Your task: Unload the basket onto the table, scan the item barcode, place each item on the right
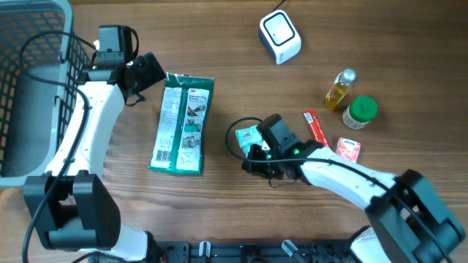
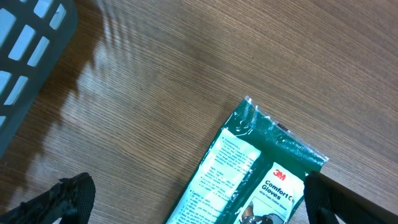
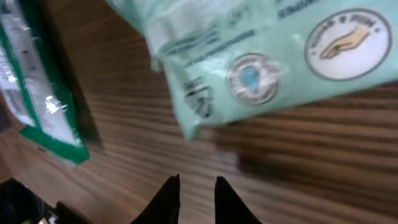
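Note:
A small mint-green packet lies flat on the wooden table, just beyond my right gripper. In the right wrist view the packet fills the top. My right gripper hovers below it, open by a narrow gap with nothing between the fingers. A long green gloves pack lies left of centre. My left gripper hangs to the left of its top end, open wide. Its fingers hang beside the pack without touching it. The white scanner stands at the back.
A grey basket sits at the far left. An oil bottle, a green-lidded jar, a red stick pack and a small red-and-white packet lie beyond my right arm.

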Tool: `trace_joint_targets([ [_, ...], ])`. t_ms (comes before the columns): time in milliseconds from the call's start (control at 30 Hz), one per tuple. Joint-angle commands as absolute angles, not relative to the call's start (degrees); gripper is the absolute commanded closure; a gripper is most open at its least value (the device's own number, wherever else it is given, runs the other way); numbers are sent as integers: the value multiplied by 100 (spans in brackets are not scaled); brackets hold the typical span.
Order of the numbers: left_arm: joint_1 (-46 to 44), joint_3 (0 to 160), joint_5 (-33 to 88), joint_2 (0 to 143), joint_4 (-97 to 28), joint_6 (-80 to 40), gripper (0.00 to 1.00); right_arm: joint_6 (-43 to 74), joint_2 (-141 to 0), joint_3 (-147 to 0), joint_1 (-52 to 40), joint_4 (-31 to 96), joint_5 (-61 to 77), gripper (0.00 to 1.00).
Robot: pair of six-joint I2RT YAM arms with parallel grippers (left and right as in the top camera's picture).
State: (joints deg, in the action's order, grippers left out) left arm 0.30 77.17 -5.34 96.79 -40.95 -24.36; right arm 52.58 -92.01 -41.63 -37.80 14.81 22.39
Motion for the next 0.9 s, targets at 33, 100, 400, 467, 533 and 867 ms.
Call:
trace_joint_targets([
  [33,34,7760,-607,9664,-4082,-2427,0,4731,-8490,-4425,-3649,1857,1103,72],
  [100,34,7760,-607,9664,-4082,-2427,0,4405,-8464,-4425,-3629,1920,475,58],
  [400,34,7758,-607,9664,-4082,-2427,0,4818,-8497,-4156,-3629,2191,-644,51],
  [467,32,7758,-607,9664,-4082,-2427,0,4856,-8497,-4156,-3629,2191,-639,51],
  [533,34,7760,-607,9664,-4082,-2427,0,5017,-8497,-4154,-3629,2217,-642,51],
  [867,34,7760,-607,9664,-4082,-2427,0,5142,-8497,-4154,-3629,2418,-657,65],
])
